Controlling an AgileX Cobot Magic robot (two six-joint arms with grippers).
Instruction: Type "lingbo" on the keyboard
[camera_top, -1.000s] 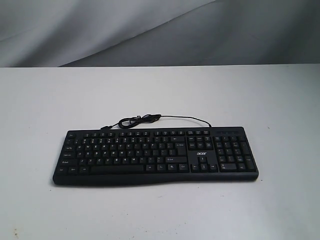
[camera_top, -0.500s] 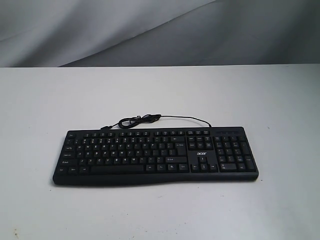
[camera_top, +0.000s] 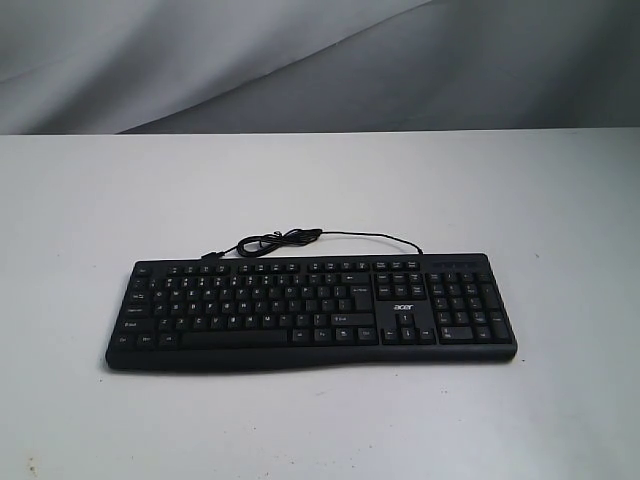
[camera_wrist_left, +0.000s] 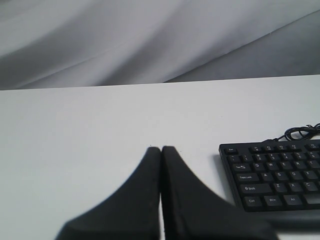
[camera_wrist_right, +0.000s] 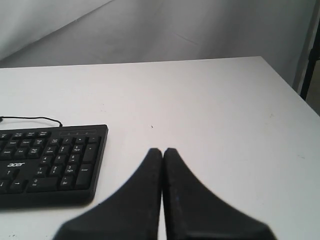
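The black keyboard lies flat on the white table, its number pad at the right end and its thin black cable coiled behind it. Neither arm shows in the exterior view. In the left wrist view my left gripper is shut with nothing between its fingers, off the keyboard's Ctrl and Shift end, not touching it. In the right wrist view my right gripper is shut and empty too, beside the number-pad end of the keyboard with bare table between.
The white table spreads wide behind and in front of the keyboard. A grey cloth backdrop hangs behind it. In the right wrist view the table's far corner and a dark stand leg show.
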